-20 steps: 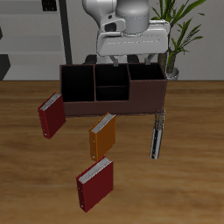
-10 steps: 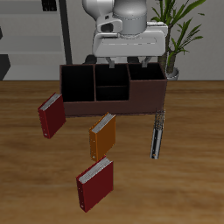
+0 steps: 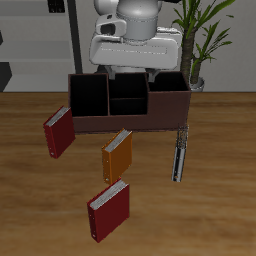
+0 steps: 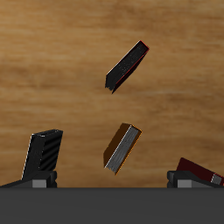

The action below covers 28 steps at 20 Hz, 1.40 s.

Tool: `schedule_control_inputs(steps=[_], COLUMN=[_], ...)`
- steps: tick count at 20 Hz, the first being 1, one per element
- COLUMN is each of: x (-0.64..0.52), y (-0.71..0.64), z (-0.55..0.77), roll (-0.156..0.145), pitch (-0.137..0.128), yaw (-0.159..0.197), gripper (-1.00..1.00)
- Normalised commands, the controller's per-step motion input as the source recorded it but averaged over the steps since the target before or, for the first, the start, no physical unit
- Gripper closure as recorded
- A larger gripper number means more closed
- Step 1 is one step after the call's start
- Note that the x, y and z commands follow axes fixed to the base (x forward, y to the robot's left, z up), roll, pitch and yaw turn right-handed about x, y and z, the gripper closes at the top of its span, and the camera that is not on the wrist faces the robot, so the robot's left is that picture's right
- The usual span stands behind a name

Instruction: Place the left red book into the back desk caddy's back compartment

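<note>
The left red book (image 3: 108, 209), bright red with white page edges, stands upright near the table's front edge; in the wrist view it shows as a dark slanted slab (image 4: 127, 66). The back desk caddy (image 3: 168, 110), a maroon-brown box with black cells, stands farther back. Its back compartment (image 3: 127, 87) is the small rear cell of the middle section. My gripper (image 3: 131, 74) hangs open above the caddy's rear, far from the book. Its fingertips (image 4: 39, 178) stand wide apart with nothing between them.
An orange book (image 3: 118, 152) lies between the caddy and the red book, also seen in the wrist view (image 4: 122, 146). A darker crimson book (image 3: 58, 133) leans beside the caddy's end. A long grey-black object (image 3: 178, 152) lies near the caddy's other end. A potted plant (image 3: 200, 40) stands behind.
The hand has swung sideways above the caddy and turned about its wrist. The books and the caddy have not moved.
</note>
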Motion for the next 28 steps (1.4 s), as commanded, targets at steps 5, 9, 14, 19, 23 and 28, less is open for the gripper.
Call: schedule_control_inputs(steps=[5, 9, 14, 19, 23, 28], x=[0.35, 0.49, 0.35, 0.42, 0.31, 0.24], y=[-0.1, -0.11, -0.05, -0.13, -0.06, -0.1], z=[0.01, -0.03, -0.05, -0.1, -0.23, -0.22], roll=[-0.008, -0.005, 0.006, 0.0, -0.005, -0.016], pitch=[-0.014, -0.022, -0.021, -0.033, 0.003, -0.001], yaw=[0.017, -0.01, -0.023, -0.076, -0.044, -0.03], gripper=[-1.0, -1.0, -1.0, -1.0, -1.0, -1.0])
